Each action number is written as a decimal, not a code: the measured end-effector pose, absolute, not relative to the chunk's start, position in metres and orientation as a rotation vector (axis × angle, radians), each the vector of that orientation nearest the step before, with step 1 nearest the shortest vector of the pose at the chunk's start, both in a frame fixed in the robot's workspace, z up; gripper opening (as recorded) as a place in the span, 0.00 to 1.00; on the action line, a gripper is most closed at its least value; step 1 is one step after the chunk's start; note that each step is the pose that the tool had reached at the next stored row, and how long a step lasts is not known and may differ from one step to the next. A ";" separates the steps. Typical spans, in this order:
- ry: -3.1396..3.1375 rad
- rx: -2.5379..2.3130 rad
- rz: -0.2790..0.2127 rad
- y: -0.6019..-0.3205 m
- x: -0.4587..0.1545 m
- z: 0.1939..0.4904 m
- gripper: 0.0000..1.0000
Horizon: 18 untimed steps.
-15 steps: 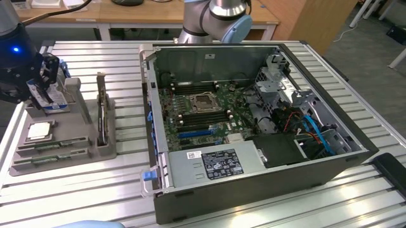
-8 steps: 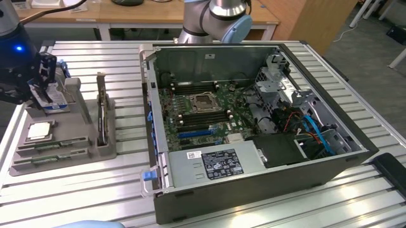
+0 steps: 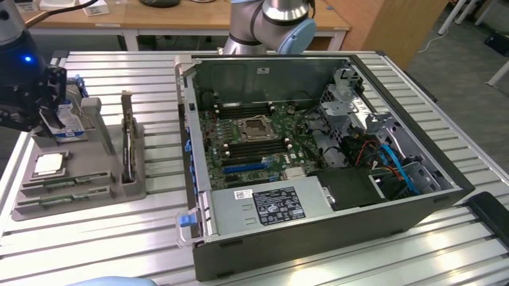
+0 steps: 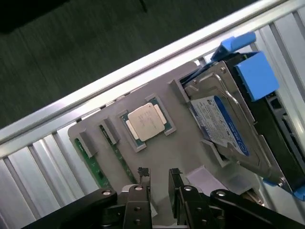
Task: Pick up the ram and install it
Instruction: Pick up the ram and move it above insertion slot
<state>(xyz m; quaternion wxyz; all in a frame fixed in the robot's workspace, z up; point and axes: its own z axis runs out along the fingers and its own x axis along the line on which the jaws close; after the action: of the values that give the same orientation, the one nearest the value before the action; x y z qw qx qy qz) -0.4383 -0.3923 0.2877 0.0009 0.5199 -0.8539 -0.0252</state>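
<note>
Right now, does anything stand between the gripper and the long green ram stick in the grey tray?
Nothing visible blocks it. The open gripper hangs over the grey parts tray. The green ram stick lies in its slot beside the square silver processor, which lies flat in its recess. The blue-labelled hard drive stands to one side.

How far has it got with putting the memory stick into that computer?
Nothing looks done yet. Both green ram sticks lie in the grey holder, beside the processor chip. In hand: nothing; the hand hovers open and empty over the holder. Left: picking up a stick and seating it in the open computer's motherboard, whose long slots look unfilled.
</note>
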 end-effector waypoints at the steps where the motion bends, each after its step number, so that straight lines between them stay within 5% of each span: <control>1: -2.665 1.658 -0.079 -0.392 -0.438 0.288 0.29; 18: -2.372 2.044 -0.077 -0.392 -0.438 0.288 0.29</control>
<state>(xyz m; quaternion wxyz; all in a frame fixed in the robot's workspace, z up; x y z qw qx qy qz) -0.4382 -0.3923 0.2876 0.0050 0.6525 -0.7573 -0.0247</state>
